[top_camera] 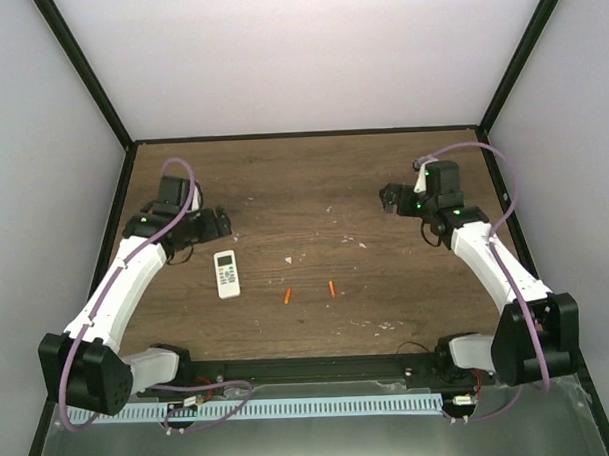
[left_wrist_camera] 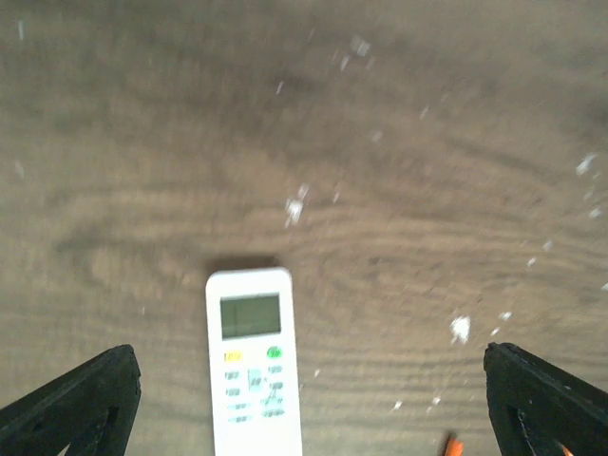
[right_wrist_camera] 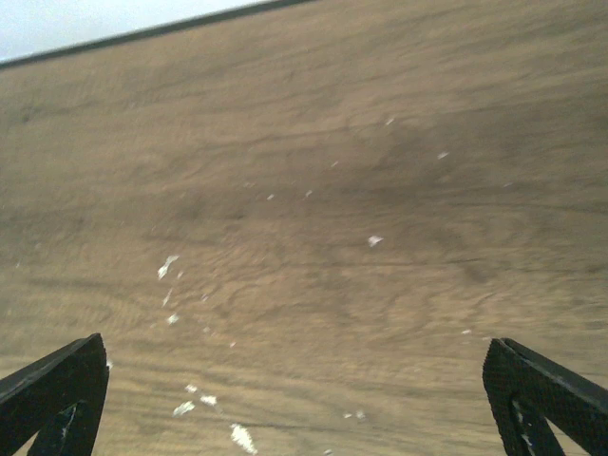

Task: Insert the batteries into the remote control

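— Pale, smooth wall panels are boxing in the table [top_camera: 313, 178] on three sides, with thin black posts running up the corners. What is the top looking like?

— It is showing a matt brown wood grain, and white flecks are dotting it, thickest around the middle.

— Where is the remote control [top_camera: 227, 274] lying?

— It is lying flat and face up, left of the middle and somewhat nearer the near edge than the far one. It is a white plastic rectangle with rounded corners. Its pale screen end is pointing toward the far edge, and rows of small buttons are sitting below the screen, one yellow and one green among them.

— And the batteries [top_camera: 286, 297]?

— Two thin orange cylinders are lying on the bare wood right of the remote control, apart from it and from each other, the second [top_camera: 332, 288] a little farther right.

— How is the left gripper [top_camera: 216, 226] standing?

— It is hovering just beyond the far end of the remote control, touching nothing. Its black wedge-shaped fingers [left_wrist_camera: 85, 399] are standing spread wide.

— The right gripper [top_camera: 389, 200]?

— It is hovering toward the far right corner, well apart from both things, and its black fingers [right_wrist_camera: 537, 394] are likewise gaping wide with only flecked grain showing between them.
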Controlling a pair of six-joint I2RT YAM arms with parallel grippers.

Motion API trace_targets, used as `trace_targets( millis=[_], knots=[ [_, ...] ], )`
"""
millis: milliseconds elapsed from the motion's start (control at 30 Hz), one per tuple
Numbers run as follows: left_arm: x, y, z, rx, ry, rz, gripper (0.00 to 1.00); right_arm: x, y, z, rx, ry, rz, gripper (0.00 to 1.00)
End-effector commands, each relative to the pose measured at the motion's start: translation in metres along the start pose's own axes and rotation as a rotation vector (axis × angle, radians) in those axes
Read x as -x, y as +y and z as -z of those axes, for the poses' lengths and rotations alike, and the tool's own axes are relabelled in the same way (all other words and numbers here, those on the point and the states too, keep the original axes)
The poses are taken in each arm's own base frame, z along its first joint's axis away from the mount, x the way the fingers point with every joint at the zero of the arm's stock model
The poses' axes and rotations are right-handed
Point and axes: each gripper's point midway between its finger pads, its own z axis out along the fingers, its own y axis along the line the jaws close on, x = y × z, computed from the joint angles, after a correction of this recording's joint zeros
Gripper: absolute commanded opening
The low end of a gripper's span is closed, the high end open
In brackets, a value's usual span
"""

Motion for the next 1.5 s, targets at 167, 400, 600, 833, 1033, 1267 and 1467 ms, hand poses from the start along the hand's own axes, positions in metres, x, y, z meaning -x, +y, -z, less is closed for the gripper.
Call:
trace_targets(
  millis=[167, 400, 600, 833, 1033, 1267, 1467],
  knots=[
    [-0.064, 0.033, -0.031, 0.157, 0.213, 0.118, 0.99, -0.027, 0.047, -0.023, 0.112, 0.134, -0.01, 1.0],
    [-0.068, 0.027, -0.063, 0.144, 0.292, 0.097, 0.99, -0.049, 0.057, -0.037, 0.128, 0.204, -0.001, 1.0],
    [-0.083, 0.034, -0.087, 0.186, 0.384, 0.07, 0.99, -0.054, 0.055, -0.039, 0.115, 0.224, 0.014, 1.0],
    [-0.087, 0.033, -0.103, 0.182, 0.413, 0.052, 0.99, -0.055, 0.056, -0.042, 0.121, 0.24, 0.014, 1.0],
    [-0.09, 0.036, -0.118, 0.197, 0.436, 0.038, 0.99, -0.059, 0.057, -0.044, 0.129, 0.256, 0.013, 1.0],
    [-0.098, 0.042, -0.128, 0.221, 0.462, 0.031, 0.99, -0.059, 0.057, -0.042, 0.128, 0.258, 0.011, 1.0],
    [-0.105, 0.044, -0.133, 0.238, 0.49, 0.003, 0.97, -0.059, 0.057, -0.042, 0.127, 0.261, 0.017, 1.0]
  ],
)
